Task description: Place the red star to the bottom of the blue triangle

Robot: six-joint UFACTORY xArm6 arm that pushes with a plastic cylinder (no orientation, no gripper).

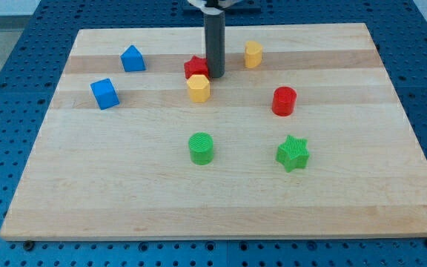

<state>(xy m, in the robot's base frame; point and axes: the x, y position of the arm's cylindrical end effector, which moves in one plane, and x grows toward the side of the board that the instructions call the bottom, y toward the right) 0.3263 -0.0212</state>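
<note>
The red star [196, 67] lies near the top middle of the wooden board [221, 200]. My tip [215, 76] stands right against the star's right side, and the rod hides a little of the star's right edge. A yellow hexagon block [199, 87] touches the star from below. The blue triangle [132, 58] sits at the upper left, well to the left of the star. A blue cube [104, 93] lies below and left of the triangle.
A yellow cylinder-like block [253, 54] stands to the right of the rod. A red cylinder [284, 101] sits at the right middle. A green cylinder [201, 147] and a green star [293, 153] lie in the lower half.
</note>
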